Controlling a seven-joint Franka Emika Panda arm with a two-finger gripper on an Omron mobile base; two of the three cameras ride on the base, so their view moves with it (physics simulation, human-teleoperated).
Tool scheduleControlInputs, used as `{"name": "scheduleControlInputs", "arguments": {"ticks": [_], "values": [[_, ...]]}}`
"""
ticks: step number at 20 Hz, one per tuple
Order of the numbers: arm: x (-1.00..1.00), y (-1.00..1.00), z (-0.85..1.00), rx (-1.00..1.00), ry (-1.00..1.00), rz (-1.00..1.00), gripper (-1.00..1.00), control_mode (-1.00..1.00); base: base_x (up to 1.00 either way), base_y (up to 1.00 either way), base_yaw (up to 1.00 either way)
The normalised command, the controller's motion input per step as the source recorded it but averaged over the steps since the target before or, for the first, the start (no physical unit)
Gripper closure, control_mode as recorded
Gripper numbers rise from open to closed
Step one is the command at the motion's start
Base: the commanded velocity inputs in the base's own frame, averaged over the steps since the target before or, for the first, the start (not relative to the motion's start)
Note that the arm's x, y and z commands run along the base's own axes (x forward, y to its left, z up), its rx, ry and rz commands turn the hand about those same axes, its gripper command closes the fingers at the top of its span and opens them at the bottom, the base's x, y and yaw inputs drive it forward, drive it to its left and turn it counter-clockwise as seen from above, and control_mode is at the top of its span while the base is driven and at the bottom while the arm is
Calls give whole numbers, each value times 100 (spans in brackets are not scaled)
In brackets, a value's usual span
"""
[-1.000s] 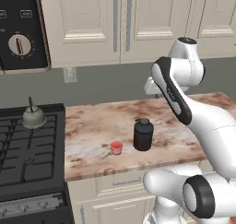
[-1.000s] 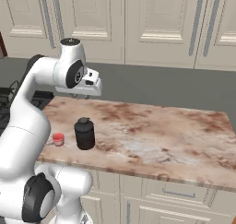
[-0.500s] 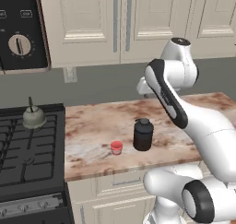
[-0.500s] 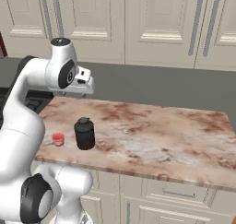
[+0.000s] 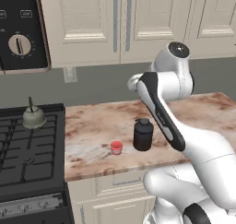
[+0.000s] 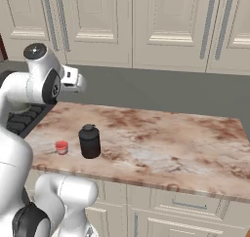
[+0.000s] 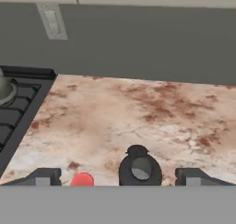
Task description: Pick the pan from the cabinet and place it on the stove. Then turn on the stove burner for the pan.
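Scanning from the left: the stove (image 5: 27,154) sits at the left end of the run, black grates showing, with a small grey-green kettle (image 5: 33,118) on its far right burner and the knob strip (image 5: 32,207) along the near front edge. Right of it lies the marbled counter (image 5: 101,126), carrying a small red cup (image 5: 116,147) and, just right of that, a dark jar (image 5: 143,134). Above the counter hangs the cabinet (image 5: 92,25), both doors closed, with grey bar handles (image 5: 115,22) meeting at the centre seam.

Gripper (image 7: 119,176): raised over the counter, facing the back wall. The two fingertips (image 7: 44,176) stand well apart with nothing between them.

Judgement on the step in hand: approach to the cabinet door. To do it well, the hand should rise and close in on one bar handle squarely, then pull along the door's swing arc rather than straight out.

Hidden: the pan is presumably behind the closed doors, unconfirmed. Which door it sits behind I cannot tell. The stove's left side is cut off, and individual knobs are too small to match to burners.
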Motion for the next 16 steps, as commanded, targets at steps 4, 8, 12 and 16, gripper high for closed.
{"name": "scheduleControlInputs", "arguments": {"ticks": [4,8,12,16], "values": [[-1,27,54,0,-36,0,-100,-100,0,0,0],[0,18,61,0,-31,0,-100,-100,0,0,0],[0,8,57,0,-26,0,-100,-100,0,0,0],[11,1,47,0,-23,0,-100,-100,0,0,0]]}}
